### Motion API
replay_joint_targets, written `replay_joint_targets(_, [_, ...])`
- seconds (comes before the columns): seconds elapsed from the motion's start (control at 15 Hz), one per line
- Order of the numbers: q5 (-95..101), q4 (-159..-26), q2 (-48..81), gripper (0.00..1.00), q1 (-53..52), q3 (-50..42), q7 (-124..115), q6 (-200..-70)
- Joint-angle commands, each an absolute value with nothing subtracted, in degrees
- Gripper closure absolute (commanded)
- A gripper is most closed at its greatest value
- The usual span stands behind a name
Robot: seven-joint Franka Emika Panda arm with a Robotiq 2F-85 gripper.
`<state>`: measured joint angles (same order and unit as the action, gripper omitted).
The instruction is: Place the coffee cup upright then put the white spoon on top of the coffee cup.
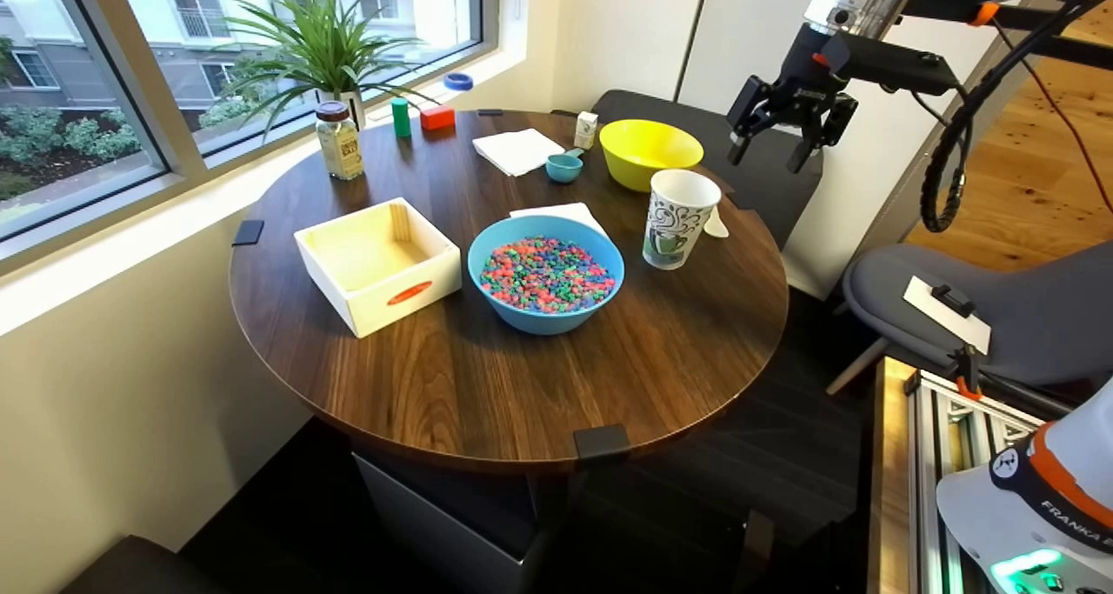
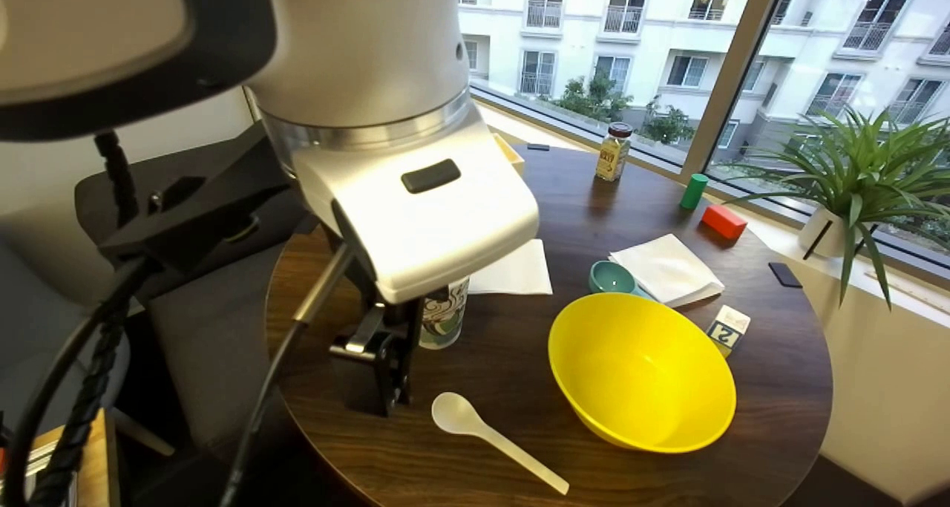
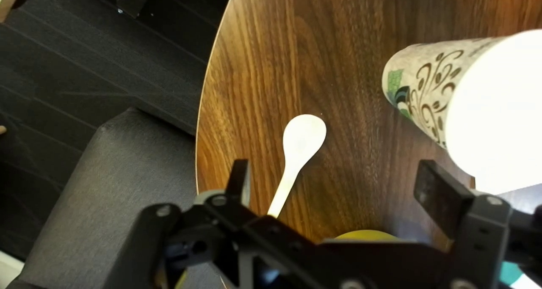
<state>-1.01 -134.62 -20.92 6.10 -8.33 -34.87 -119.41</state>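
we see the robot hand (image 3: 334, 182) up in the air, its two fingers (image 3: 442, 196) spread wide apart. in the wrist view we look down through the gap at the white spoon (image 2: 496, 440), which lies flat on the round brown table (image 1: 522, 394), close to the edge. the coffee cup (image 1: 681, 220) stands upright on the table near the spoon, wide end up, and the two are apart.

near the spoon we also find the yellow bowl (image 2: 642, 373), and in an exterior view we look right down at its shiny floor. next to it are a little blue-green scoop (image 2: 612, 278) and a small block (image 2: 729, 329) with a 2 on it. the blue bowl (image 1: 543, 323) holds lots of tiny bits (image 1: 548, 274), pink, blue and green. just beside it sits a wooden box (image 1: 383, 307), and we can see its pale floor. farther off stands a jar (image 1: 342, 149) with a dark lid; its words are too small for us to read.

in an exterior view the big arm (image 2: 445, 225) covers the top of the cup and most of the wooden box. in the wrist view the end of the spoon hides behind the hand, and the yellow bowl is just a thin slice. the cup is cut off at the side there, and its top is so bright that we can't see in. a white paper (image 1: 569, 211) pokes out from behind the blue bowl.
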Motion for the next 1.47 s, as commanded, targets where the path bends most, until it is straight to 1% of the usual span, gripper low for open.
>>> replay_joint_targets(0.0, [-2.53,-134.05,-19.41,0.00,8.81,-6.80,-34.43,-119.17])
replay_joint_targets(0.53, [-1.56,-131.24,-12.06,0.00,11.46,-6.86,-37.50,-119.19])
replay_joint_targets(1.0, [-0.54,-126.54,-4.49,0.00,10.88,-7.20,-39.38,-119.14])
replay_joint_targets(1.4, [0.36,-124.15,-0.60,0.00,10.33,-7.68,-41.56,-118.92])
